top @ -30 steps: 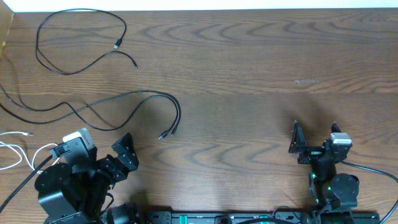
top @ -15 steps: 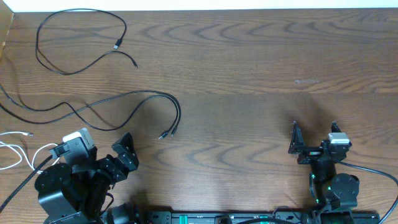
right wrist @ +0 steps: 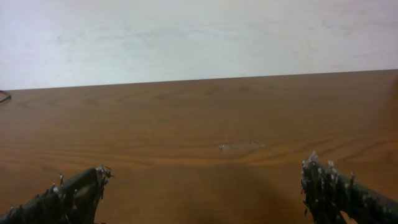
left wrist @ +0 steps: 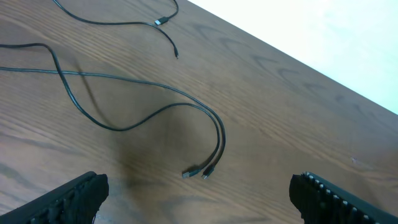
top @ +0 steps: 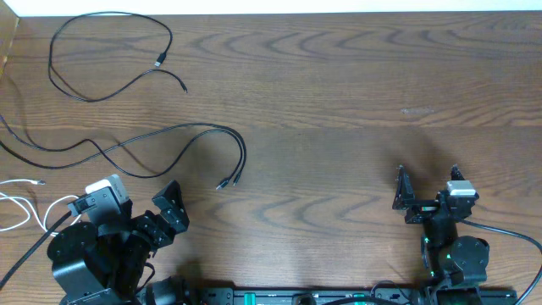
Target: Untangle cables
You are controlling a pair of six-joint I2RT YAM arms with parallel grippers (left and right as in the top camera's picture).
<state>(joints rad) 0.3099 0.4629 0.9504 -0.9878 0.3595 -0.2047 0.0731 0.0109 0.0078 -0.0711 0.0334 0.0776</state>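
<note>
While both arms sit low along the bottom edge of the overhead view, you can see every cable lying on the left half of the wooden worktop (top: 339,102). The left gripper (top: 169,213) stands with its fingers spread wide and nothing between them. The right gripper (top: 428,182) at the lower right is just as wide apart and also empty, well away from any cord.

A looped black cable (top: 160,59) rests in the upper left of the frame, its two plug ends pointing toward the middle. Below it, apart from that loop, a long black cable (top: 203,126) runs in from the left edge, crosses itself once, curves round and ends in two small plugs side by side, just above and to the right of the left gripper. Your left wrist view shows those plugs between its fingers, low in the frame. A white cable (top: 17,180) lies at the far left edge beside the left arm.
</note>
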